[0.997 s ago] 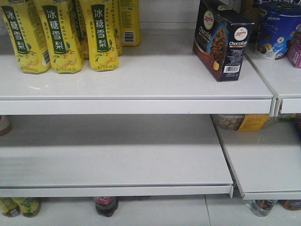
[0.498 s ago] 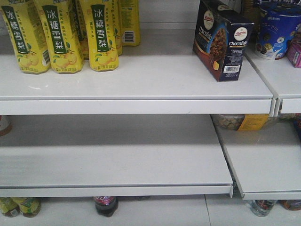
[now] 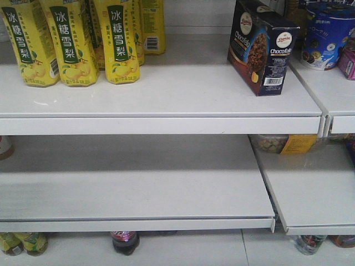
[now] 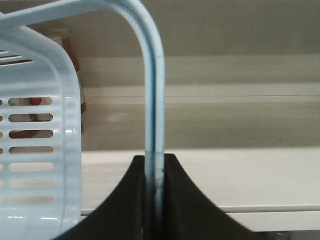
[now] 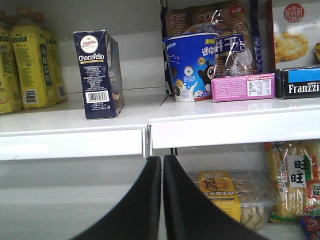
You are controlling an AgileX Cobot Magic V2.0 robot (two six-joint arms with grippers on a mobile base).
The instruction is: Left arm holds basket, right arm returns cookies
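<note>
Basket: smooth glossy plastic. Cookies: printed cardboard box. Shelf: smooth white painted metal.

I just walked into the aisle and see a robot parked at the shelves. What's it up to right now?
It is restocking. The left gripper is shut on a thin loop handle of the light blue basket, holding it up in front of the shelves. The cookies, a navy Chocofello box, already stand upright on the upper shelf, right of the yellow bottles and left of a round blue tub. The right gripper is empty, fingers nearly together, below and in front of that shelf, touching nothing.
</note>
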